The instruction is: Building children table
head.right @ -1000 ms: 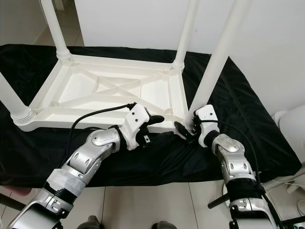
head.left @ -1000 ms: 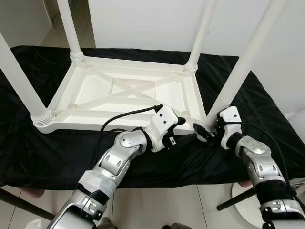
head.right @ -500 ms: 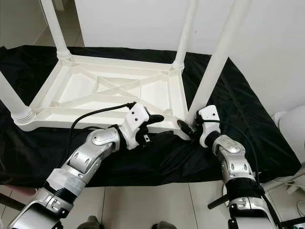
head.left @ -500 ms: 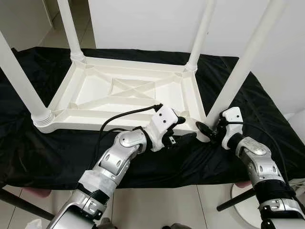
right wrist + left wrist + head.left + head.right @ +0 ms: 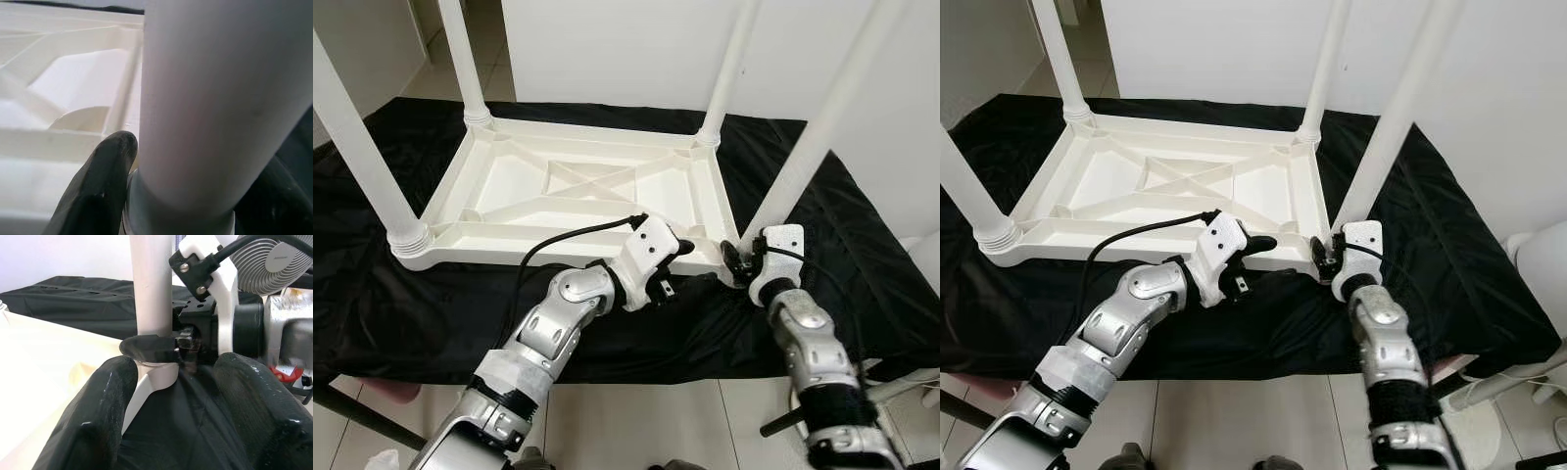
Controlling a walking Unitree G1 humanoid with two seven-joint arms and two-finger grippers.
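Note:
A white plastic children's table [image 5: 480, 245] lies upside down on a black cloth, all its legs pointing up. My right gripper [image 5: 734, 264] is shut on the base of the near right leg [image 5: 813, 137]. In the right wrist view its fingers [image 5: 105, 191] sit on either side of that leg [image 5: 220, 98]. My left gripper [image 5: 690, 262] is open just left of that corner, low over the cloth and in front of the table's rim. In the left wrist view its fingers [image 5: 93, 421] are spread with cloth and the table's corner between them, facing the leg [image 5: 150, 284].
The black cloth [image 5: 862, 245] covers the whole worktop and hangs over its front edge above a tiled floor. Three more legs stand at near left [image 5: 362, 137], far left [image 5: 460, 59] and far right [image 5: 729, 69]. A grey fan [image 5: 274, 259] is behind the right wrist.
My right gripper has turned at the near right leg's base and shut around it. The left gripper has stayed in place. The camera has shifted slightly.

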